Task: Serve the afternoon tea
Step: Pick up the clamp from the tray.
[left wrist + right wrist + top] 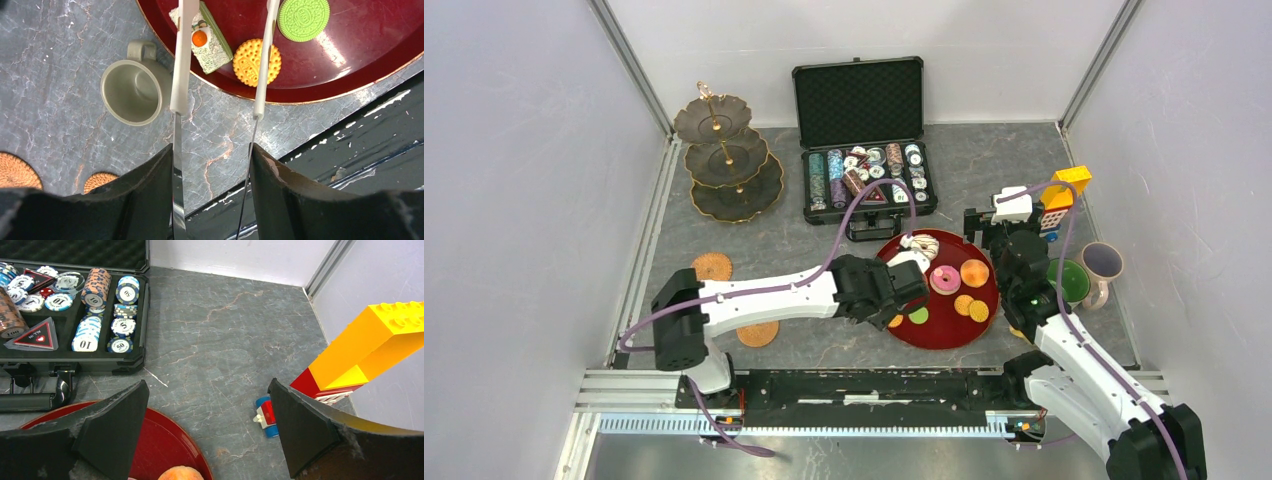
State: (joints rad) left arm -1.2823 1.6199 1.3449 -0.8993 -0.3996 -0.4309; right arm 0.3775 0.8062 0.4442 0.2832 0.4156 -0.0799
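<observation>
Left jaws pinch white-tipped tongs (180, 75) over embossed orange round (247, 62).

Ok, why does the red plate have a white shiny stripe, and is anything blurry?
Left wrist view: light glares off the glossy red tray as a white streak; the left gripper's fingers, close to the lens, look soft, and the tongs look sharp. Right wrist view: the right gripper's fingers are slightly fuzzy, the poker chips crisp. Top view: even light, only faint shadows on the table.

Glossy red tray (370, 50), matt plastic mug (131, 90), veined stone-look table (50, 50).
</observation>
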